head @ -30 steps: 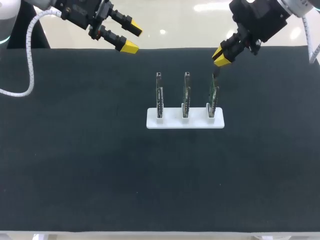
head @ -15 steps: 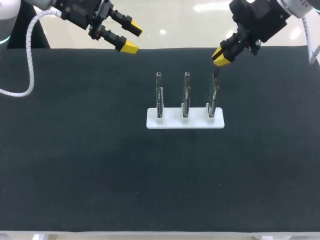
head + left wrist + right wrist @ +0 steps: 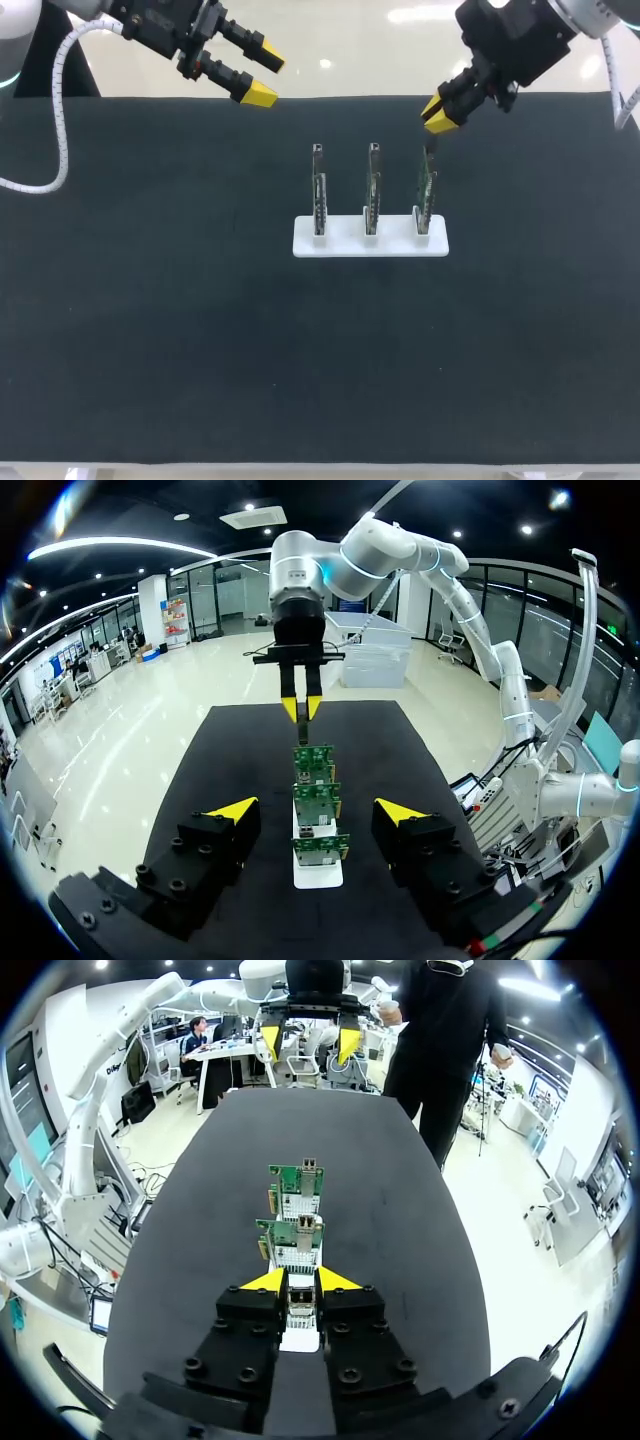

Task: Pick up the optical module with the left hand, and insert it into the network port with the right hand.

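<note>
A white holder (image 3: 340, 243) in the middle of the black table carries three upright green circuit boards, each with a metal network port on top. My right gripper (image 3: 437, 113) hangs just above the right board (image 3: 427, 190). In the right wrist view its fingers stand close together on a small metallic optical module (image 3: 300, 1303), which points down at that board's port. From the left wrist view the right gripper (image 3: 300, 708) hangs over the far board (image 3: 313, 762). My left gripper (image 3: 262, 70) is open and empty, high at the back left and well clear of the boards.
The left board (image 3: 318, 190) and middle board (image 3: 372, 190) stand close beside the right one in the same holder. A white coiled cable (image 3: 55, 120) hangs from the left arm over the table's left side. Black mat (image 3: 320, 360) surrounds the holder.
The right gripper has shifted very slightly to the left above the right board. The left arm has not moved.
</note>
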